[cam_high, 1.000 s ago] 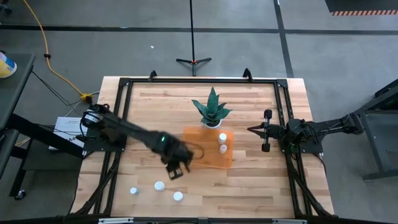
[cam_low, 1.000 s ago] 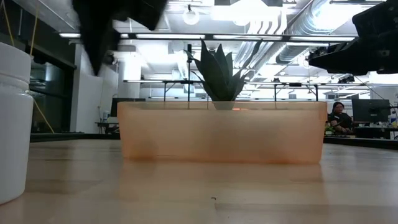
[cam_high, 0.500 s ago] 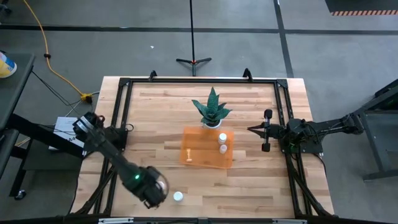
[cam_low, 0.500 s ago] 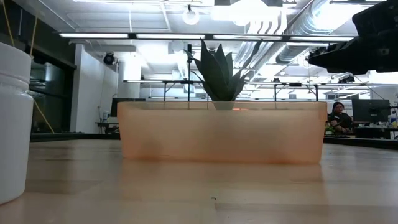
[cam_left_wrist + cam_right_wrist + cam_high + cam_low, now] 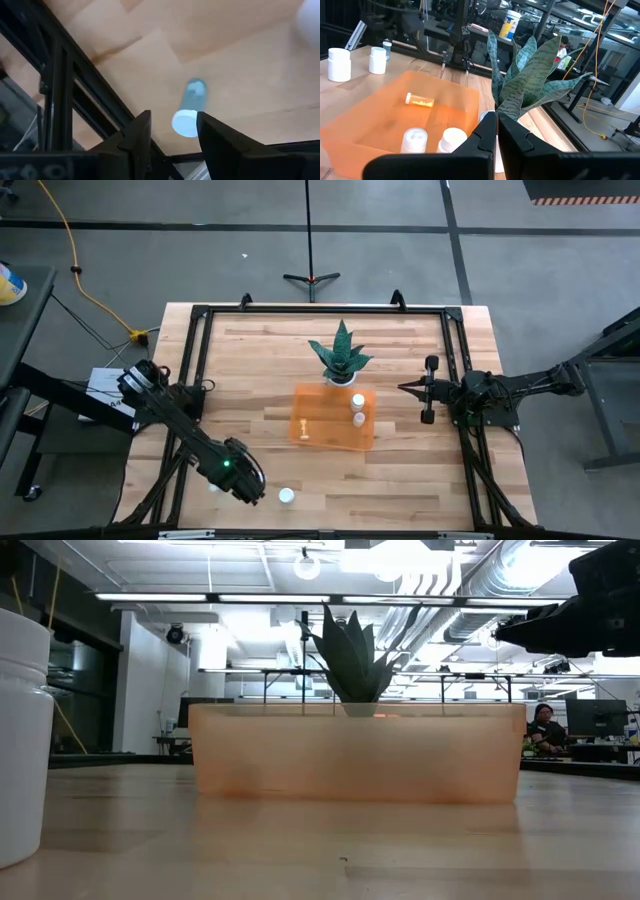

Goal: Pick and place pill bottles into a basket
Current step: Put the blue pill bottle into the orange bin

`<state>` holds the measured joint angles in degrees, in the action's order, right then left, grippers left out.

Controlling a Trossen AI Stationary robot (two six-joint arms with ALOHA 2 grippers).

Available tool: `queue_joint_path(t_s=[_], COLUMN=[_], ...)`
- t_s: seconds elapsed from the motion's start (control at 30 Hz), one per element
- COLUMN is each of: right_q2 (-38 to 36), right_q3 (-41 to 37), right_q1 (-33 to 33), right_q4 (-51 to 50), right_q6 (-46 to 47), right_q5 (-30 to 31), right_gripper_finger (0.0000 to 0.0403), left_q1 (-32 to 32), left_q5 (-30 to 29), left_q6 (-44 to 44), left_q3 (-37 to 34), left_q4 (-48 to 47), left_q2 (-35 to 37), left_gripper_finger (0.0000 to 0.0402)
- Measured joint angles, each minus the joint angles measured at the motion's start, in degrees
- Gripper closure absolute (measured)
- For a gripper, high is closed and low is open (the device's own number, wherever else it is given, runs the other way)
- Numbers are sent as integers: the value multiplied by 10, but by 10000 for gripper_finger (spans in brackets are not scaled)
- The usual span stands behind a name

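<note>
bare wood lay open between the orange basket (image 5: 334, 418) and the table's near edge, apart from three pill bottles (image 5: 286, 496) near that edge. the spiky plant (image 5: 340, 353) stood against the basket's far wall, crowding approach from that side.

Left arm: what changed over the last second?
The left gripper swung from the basket's near-left corner to the table's front-left, and now hangs open over a pill bottle. A small item now lies in the basket that was not visible before. The right gripper, the plant and the two upright bottles in the basket stayed put.
</note>
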<state>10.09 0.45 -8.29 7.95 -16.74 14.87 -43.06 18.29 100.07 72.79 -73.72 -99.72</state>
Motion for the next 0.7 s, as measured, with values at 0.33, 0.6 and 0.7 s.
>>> queue_joint_path(t_s=[0.33, 0.6, 0.7], right_q2=[0, 0, 0], right_q3=[0, 0, 0], right_q1=[0, 0, 0], right_q4=[0, 0, 0], right_q6=[0, 0, 0], right_q5=[0, 0, 0], right_gripper_finger=[395, 396, 396], left_q1=[22, 1, -9], left_q5=[36, 33, 32], left_q6=[-38, -24, -23], left_q3=[-40, -40, -44], left_q4=[76, 81, 90], left_q2=[0, 0, 0], left_gripper_finger=[136, 59, 51])
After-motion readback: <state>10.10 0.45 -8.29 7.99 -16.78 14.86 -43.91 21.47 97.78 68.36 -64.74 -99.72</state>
